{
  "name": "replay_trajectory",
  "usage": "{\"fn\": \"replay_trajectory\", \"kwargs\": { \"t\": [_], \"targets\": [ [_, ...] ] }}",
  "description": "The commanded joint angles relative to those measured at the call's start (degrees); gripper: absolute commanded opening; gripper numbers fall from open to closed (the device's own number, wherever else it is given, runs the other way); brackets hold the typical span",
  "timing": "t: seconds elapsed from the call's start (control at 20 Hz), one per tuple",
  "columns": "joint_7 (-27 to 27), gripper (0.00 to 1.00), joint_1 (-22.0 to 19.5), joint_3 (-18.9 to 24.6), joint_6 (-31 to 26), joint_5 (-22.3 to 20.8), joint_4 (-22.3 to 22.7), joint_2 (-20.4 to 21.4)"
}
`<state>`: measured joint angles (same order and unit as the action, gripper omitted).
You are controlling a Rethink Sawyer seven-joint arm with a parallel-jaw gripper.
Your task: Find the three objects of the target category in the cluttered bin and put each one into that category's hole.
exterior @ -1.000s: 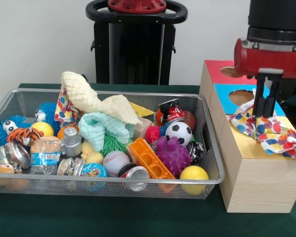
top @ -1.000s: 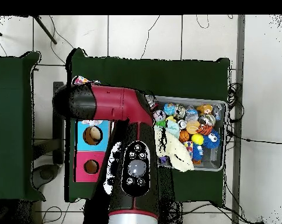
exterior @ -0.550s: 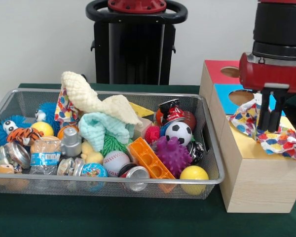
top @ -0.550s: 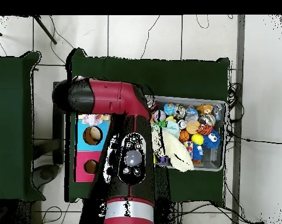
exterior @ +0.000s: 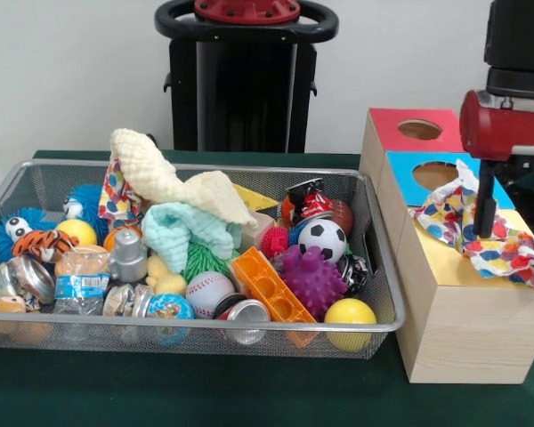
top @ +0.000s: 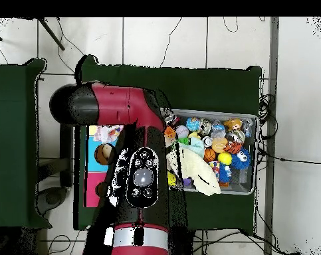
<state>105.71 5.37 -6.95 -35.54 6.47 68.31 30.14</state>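
One red arm upright at frame edge, gripper (exterior: 486, 233) touching spotted cloth (exterior: 481, 235) on wooden box (exterior: 454, 320), grip undeterminable

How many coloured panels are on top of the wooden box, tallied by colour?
Red panel: 1
Blue panel: 1
Yellow panel: 1
Total: 3
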Motion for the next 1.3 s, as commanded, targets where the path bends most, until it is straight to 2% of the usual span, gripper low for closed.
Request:
{"fn": "replay_trajectory", "kwargs": {
  "t": [0.05,0.6,1.1,1.3],
  "targets": [
    [10.2,1.00,-0.5,0.5,-2.3,0.3,-1.4,-2.5],
    [9.5,1.00,-1.0,0.5,2.1,-0.5,-1.3,-5.6],
    [9.8,1.00,0.2,-0.8,1.3,-1.0,-1.4,-6.5],
    [9.0,1.00,-0.4,-0.1,1.1,-0.5,-1.5,-6.7]
  ]
}}
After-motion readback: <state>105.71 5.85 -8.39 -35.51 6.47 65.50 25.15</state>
